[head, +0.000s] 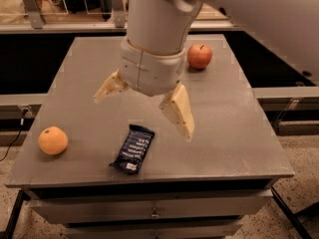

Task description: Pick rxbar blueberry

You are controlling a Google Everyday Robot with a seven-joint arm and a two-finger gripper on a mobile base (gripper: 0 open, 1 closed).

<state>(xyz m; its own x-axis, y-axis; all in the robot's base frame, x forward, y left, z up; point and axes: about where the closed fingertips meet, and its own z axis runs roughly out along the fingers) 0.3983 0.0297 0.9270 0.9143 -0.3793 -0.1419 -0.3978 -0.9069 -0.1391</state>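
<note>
The rxbar blueberry (133, 149) is a flat dark navy bar with white text, lying near the front edge of the grey table (234, 118), slightly left of centre. My gripper (143, 114) hangs above the table just behind and a little right of the bar, not touching it. Its two cream fingers are spread wide apart, one fingertip (102, 94) to the left and one fingertip (186, 129) to the right, with nothing between them.
An orange (53, 140) sits at the table's front left. A red apple (199, 56) sits at the back right, beside my arm. A drawer front runs below the table's front edge. Railings stand behind the table.
</note>
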